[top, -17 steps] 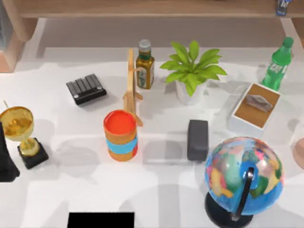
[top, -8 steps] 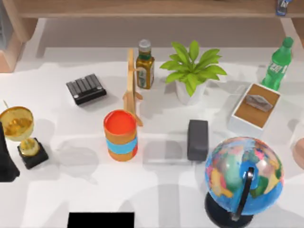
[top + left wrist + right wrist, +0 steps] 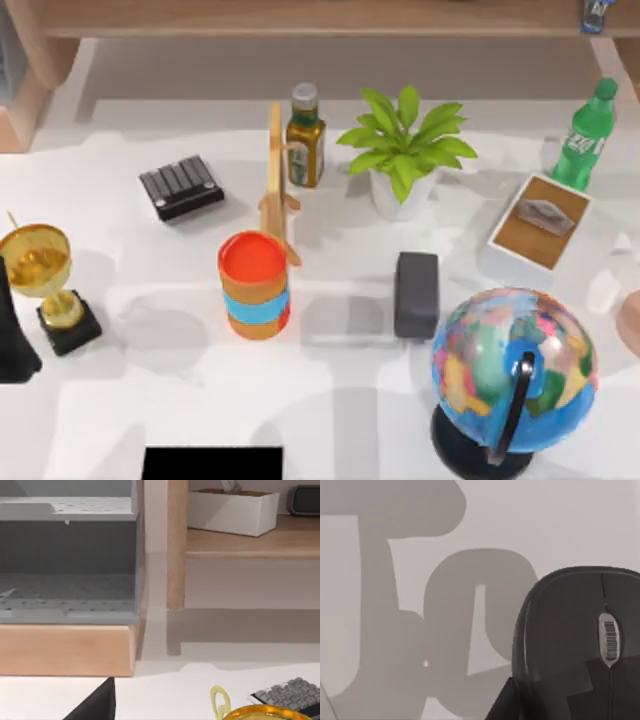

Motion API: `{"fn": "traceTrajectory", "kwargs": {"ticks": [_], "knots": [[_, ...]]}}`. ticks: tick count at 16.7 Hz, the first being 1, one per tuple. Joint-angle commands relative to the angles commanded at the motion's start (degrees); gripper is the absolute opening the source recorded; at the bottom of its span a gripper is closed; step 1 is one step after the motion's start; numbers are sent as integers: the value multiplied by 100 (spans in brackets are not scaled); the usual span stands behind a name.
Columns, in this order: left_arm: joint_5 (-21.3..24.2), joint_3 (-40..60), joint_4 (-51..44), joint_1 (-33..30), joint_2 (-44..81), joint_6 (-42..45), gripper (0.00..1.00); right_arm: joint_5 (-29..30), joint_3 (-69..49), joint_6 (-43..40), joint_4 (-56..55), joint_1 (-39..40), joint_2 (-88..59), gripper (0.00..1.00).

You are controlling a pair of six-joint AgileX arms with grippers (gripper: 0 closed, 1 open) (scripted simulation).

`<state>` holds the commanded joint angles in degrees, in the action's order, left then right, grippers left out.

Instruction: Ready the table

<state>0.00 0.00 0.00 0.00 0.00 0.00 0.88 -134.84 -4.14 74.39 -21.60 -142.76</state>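
Top view showed the white counter [image 3: 330, 400] spread beneath a globe [image 3: 513, 368], orange cup [image 3: 254, 284] and potted plant [image 3: 404, 150]. Right wrist view hung over a dark mouse [image 3: 580, 640]. Whether either gripper was open, I cannot tell.

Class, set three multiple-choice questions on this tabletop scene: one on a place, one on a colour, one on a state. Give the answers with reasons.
1. What stands nearest the potted plant on its left in the top view?
A. olive oil bottle
B. globe
C. trophy

2. What colour is the soda bottle?
A. red
B. green
C. blue

3. How does the orange cup stand?
A. on its side
B. upside down
C. upright, mouth up

Answers: 1 A, the bottle is just beside the leaves; 2 B, its body and cap are green; 3 C, its open red inside faces up.
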Motion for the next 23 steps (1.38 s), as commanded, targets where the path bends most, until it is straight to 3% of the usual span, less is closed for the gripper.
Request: {"fn": "traceTrajectory", "kwargs": {"ticks": [5, 10, 23], "knots": [[0, 0, 0, 0, 0, 0, 100, 159, 287, 889, 341, 457, 1149, 0], [0, 0, 0, 0, 0, 0, 100, 326, 797, 2203, 607, 1595, 2200, 0], [0, 0, 0, 0, 0, 0, 100, 483, 2255, 5928, -87, 6640, 2477, 0]]}}
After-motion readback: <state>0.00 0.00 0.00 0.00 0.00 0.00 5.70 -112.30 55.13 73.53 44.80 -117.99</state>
